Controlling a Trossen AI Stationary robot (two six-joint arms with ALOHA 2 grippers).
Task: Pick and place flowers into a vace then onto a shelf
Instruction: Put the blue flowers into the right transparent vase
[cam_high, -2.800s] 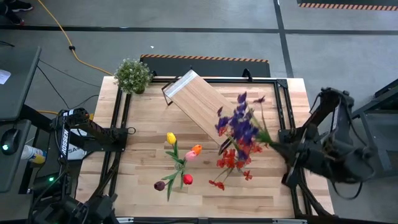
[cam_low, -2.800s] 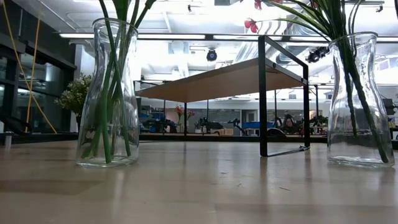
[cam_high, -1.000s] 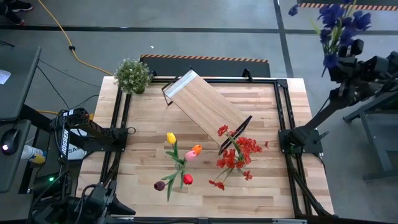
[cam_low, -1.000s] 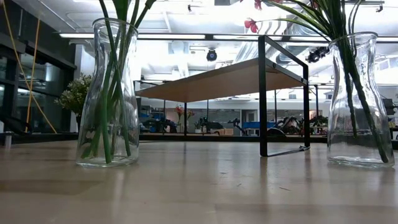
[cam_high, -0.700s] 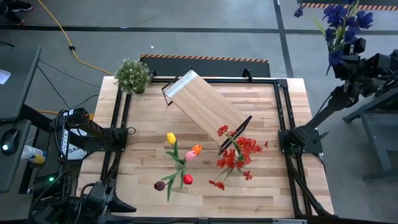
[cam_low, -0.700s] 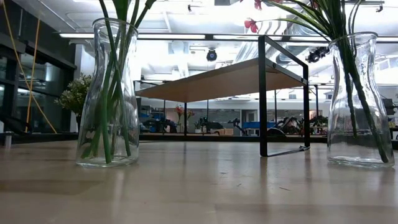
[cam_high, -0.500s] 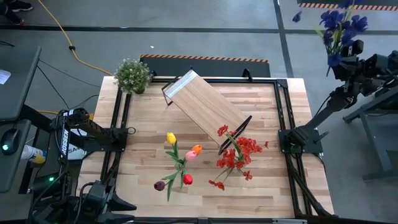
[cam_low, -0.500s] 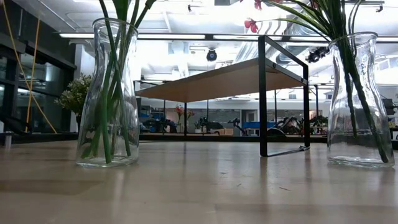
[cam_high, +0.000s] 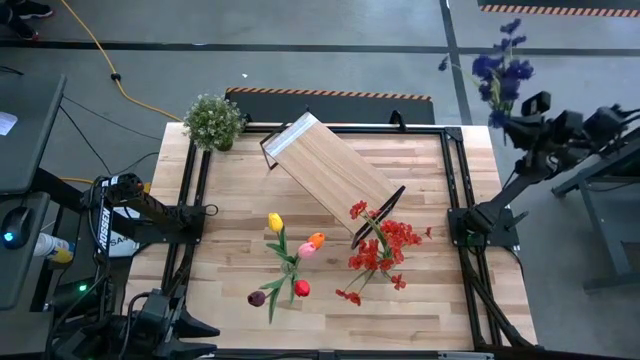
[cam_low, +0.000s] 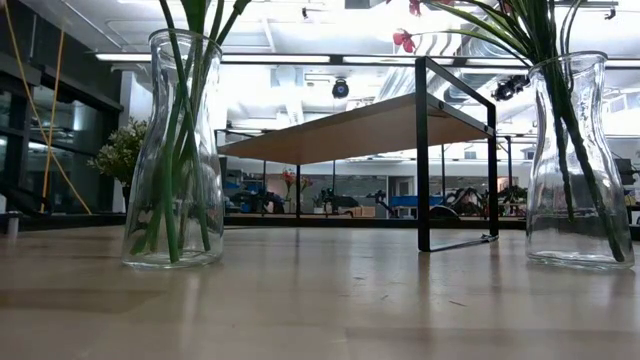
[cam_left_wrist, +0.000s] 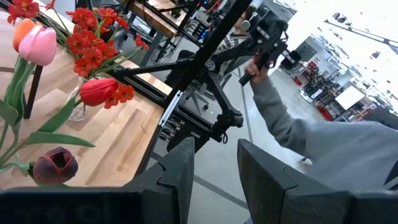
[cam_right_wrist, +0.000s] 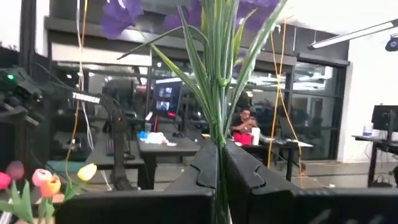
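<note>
My right gripper (cam_high: 520, 118) stands high off the table's far right corner, shut on a purple flower spray (cam_high: 500, 72) with green leaves. My left gripper (cam_left_wrist: 214, 171) waits at the table's near left corner (cam_high: 205, 330), open, with nothing between its fingers. One glass vase (cam_low: 180, 150) holds tulips (cam_high: 285, 262) and another vase (cam_low: 578, 160) holds red sprays (cam_high: 378, 248); both stand on the tabletop. The light-wood shelf (cam_high: 330, 178) on its black frame stands slantwise behind them. My right gripper pinches the purple spray's green stem (cam_right_wrist: 219, 155) between its two fingers, below the leaves. The stem rises out of the fingers with the blooms (cam_right_wrist: 124, 15) above. The spray is lifted clear, off beyond the table's edge.
A bushy potted plant (cam_high: 213, 120) sits at the far left corner. Black frame rails (cam_high: 190, 215) run along the table's left and right sides. In the left wrist view a person's grey sleeve (cam_left_wrist: 298, 130) and hand show beyond the table's right side.
My right gripper has moved out toward the table's far right corner, carrying the purple spray along. The spray stays in the shut fingers, its blooms now leaning toward the table.
</note>
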